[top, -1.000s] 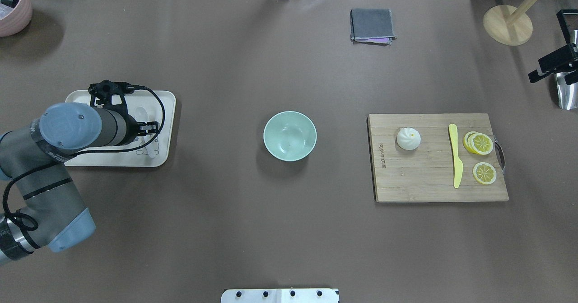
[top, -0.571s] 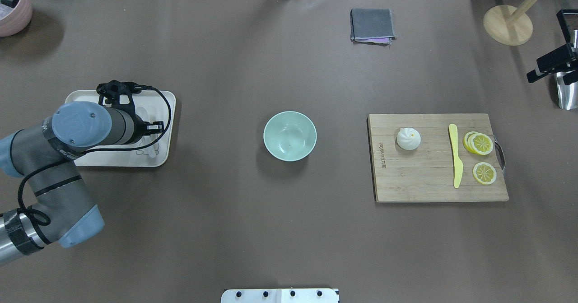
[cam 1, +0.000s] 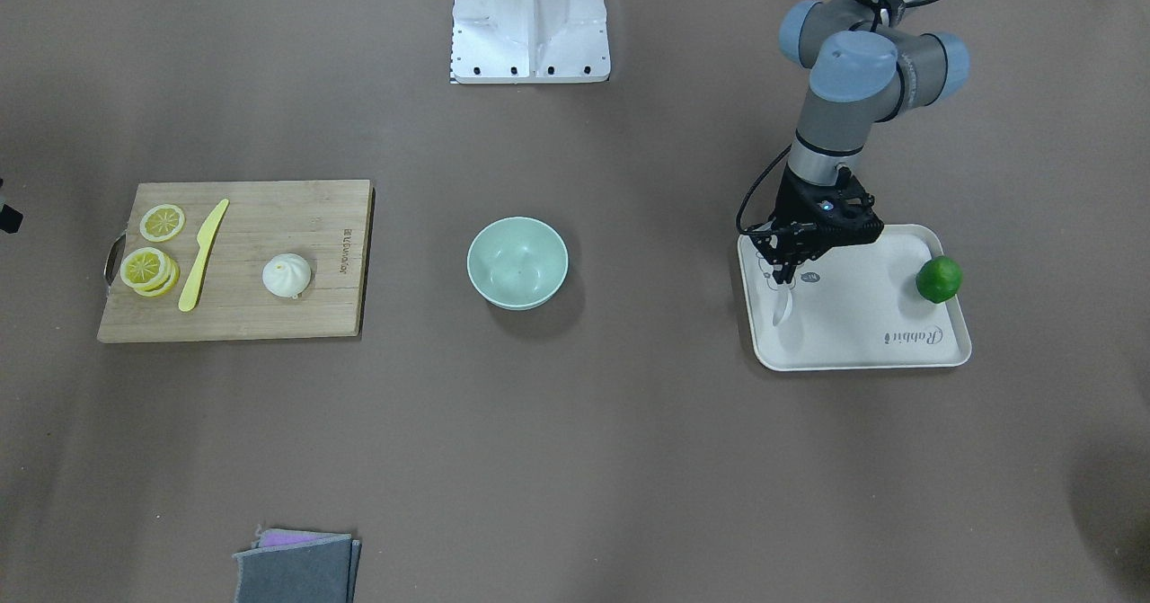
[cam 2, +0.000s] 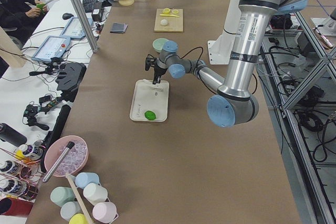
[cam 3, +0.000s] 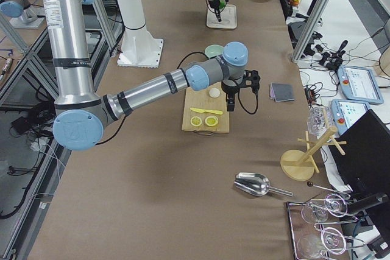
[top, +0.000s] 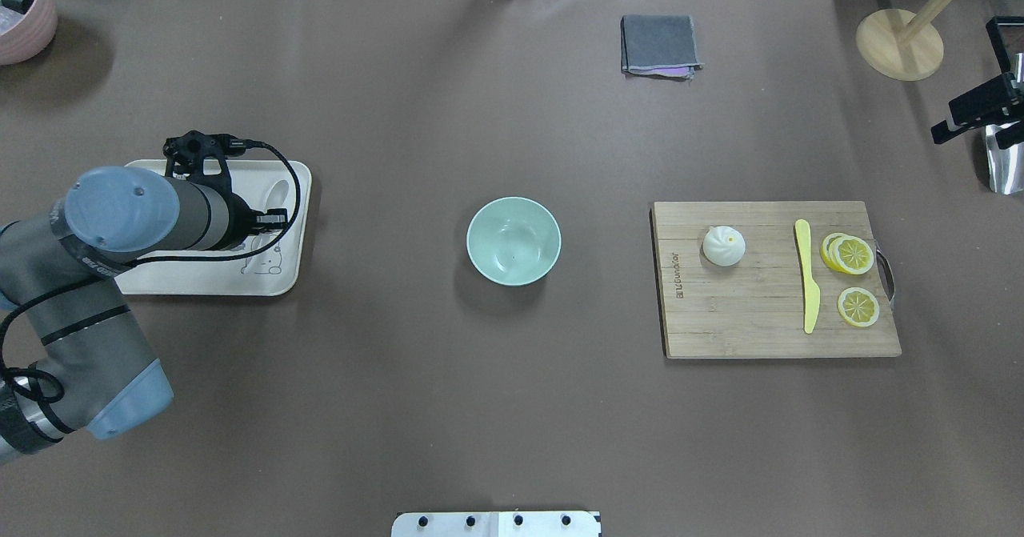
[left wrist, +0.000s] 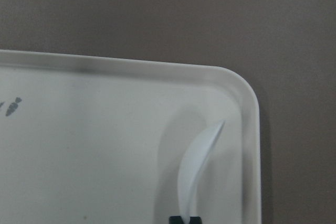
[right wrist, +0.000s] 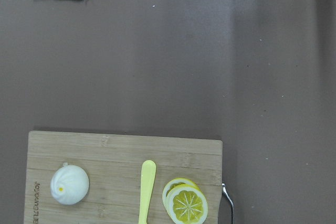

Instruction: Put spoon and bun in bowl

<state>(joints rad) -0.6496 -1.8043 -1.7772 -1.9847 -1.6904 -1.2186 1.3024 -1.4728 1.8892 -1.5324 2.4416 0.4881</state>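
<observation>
Lengthwise, spoon (left wrist: pixel 197 174) toward tray (left wrist: pixel 157 68) corner

Right pincer (cam 3: pixel 232 105) just hangs in the air near the cutting board (cam 3: pixel 210 103) holding the bun (cam 3: pixel 214 92), yellow knife (cam 3: pixel 206 111) and lemon slices (cam 3: pixel 203 121). Far arm's over the white tray (cam 3: pixel 226 25).

Tray (cam 1: pixel 862 320): script "Rabbit" by the edge away from the left gripper (cam 1: pixel 789 276). Cutting board (cam 1: pixel 269 212) engraving illegible.
</observation>
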